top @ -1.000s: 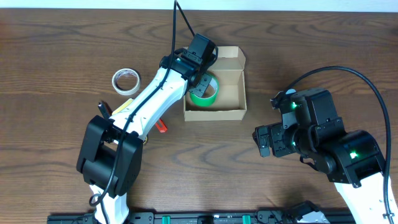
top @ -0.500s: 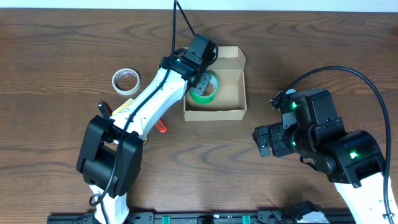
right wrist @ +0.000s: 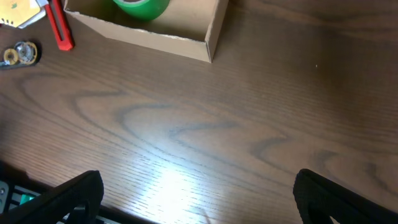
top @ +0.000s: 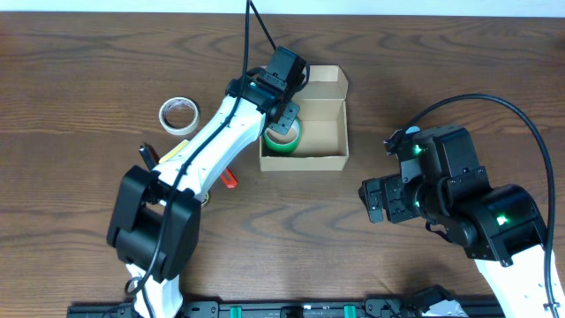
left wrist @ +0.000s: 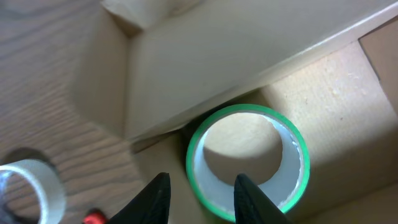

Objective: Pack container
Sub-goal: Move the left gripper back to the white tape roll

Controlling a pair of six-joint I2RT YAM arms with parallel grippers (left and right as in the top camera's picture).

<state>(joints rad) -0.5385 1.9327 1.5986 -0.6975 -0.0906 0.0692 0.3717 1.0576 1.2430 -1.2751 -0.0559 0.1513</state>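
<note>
Left hand (left wrist: 202,194) hovers over container (top: 305,162) on brown wooden table (top: 88,71).

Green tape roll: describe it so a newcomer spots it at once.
On the wooden table, find the open cardboard container near top centre. The green tape roll lies flat in its left end, below the left gripper. The whitish roll sits outside, left of it.
</note>
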